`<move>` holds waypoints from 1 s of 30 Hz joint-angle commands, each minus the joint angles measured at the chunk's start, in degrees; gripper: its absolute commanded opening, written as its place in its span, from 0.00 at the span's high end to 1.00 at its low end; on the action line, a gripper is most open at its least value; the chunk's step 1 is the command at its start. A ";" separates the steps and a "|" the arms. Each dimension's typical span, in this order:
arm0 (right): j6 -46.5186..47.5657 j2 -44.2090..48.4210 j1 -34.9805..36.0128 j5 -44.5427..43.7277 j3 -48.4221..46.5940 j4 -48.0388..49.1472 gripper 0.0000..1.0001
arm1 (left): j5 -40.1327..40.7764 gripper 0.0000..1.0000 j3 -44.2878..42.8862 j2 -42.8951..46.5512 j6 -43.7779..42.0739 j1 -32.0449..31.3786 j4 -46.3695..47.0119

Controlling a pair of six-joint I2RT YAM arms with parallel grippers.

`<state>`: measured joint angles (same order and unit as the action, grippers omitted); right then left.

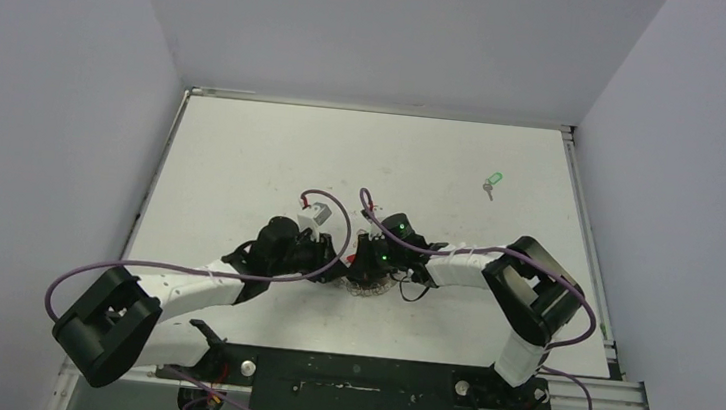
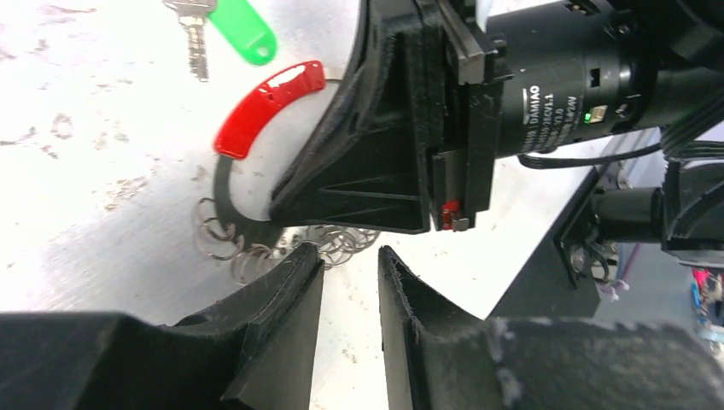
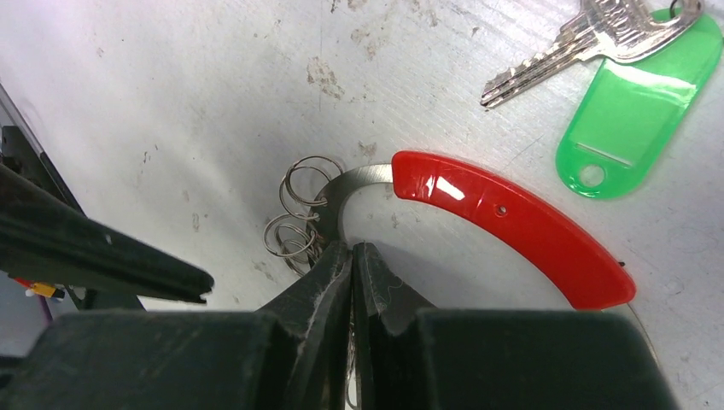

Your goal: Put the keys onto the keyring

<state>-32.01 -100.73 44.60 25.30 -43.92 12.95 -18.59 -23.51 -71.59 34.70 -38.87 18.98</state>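
— What are the right fingers (image 3: 341,260) doing?
— Pinching shut on the bare metal band of the keyring (image 3: 478,201), which is lying flat on the counter (image 3: 171,85).
— And the left fingers (image 2: 318,265)?
— Standing slightly apart, gripping nothing, tips just beside the small rings (image 2: 248,256).
— The keys (image 3: 555,55)?
— Lying on the counter with their green tag (image 3: 632,111), near the red segment (image 2: 269,107), not touching it.

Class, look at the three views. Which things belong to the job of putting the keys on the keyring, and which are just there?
Part of the job:
keys on their green tag
keyring
right pincer, shut on the keyring
left pincer, open beside it

Just there:
purple cables
table
grey walls
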 commanded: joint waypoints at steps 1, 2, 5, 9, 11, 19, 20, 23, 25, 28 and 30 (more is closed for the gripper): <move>2.07 1.98 -0.13 -1.47 -0.16 -2.90 0.95 | 5.93 0.70 -0.10 2.94 -1.16 0.84 -4.91; 2.14 2.16 -0.13 -1.36 -0.13 -3.09 0.95 | 6.13 0.69 0.61 3.03 -0.49 1.04 -4.89; 2.29 2.78 -0.13 -1.33 0.04 -3.50 0.94 | 5.64 0.66 2.92 2.83 1.35 1.28 -3.51; 2.43 2.84 -0.08 -1.31 0.06 -3.76 0.92 | 4.61 0.59 5.82 1.66 4.00 1.26 0.87; 2.35 2.46 -0.04 -1.23 -0.01 -3.66 0.92 | 3.79 0.57 6.55 0.39 4.75 1.26 3.73; 2.11 1.59 0.23 -0.94 -0.07 -3.28 0.93 | 1.64 0.56 5.57 -7.67 6.68 1.00 13.12; 2.08 1.61 0.18 -0.95 -0.02 -3.29 0.93 | 1.63 0.56 5.31 -8.49 6.81 0.99 14.00; 2.05 1.42 0.22 -0.98 -0.02 -3.45 0.93 | 1.07 0.58 4.17 -10.01 6.96 0.93 15.37; 2.05 1.48 0.23 -1.13 0.04 -3.54 0.93 | 1.16 0.60 3.18 -9.84 6.70 0.70 14.08; 2.11 1.63 0.23 -1.20 -0.01 -3.55 0.93 | 4.39 0.60 1.43 -7.44 5.40 -0.53 7.68; 2.05 1.67 0.23 -1.28 -0.18 -3.67 0.92 | 8.00 0.60 -0.19 -5.03 3.46 -2.34 1.17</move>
<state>-30.74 -99.77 44.66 25.12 -43.92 10.61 -15.29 -19.46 -80.77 41.10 -38.72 27.42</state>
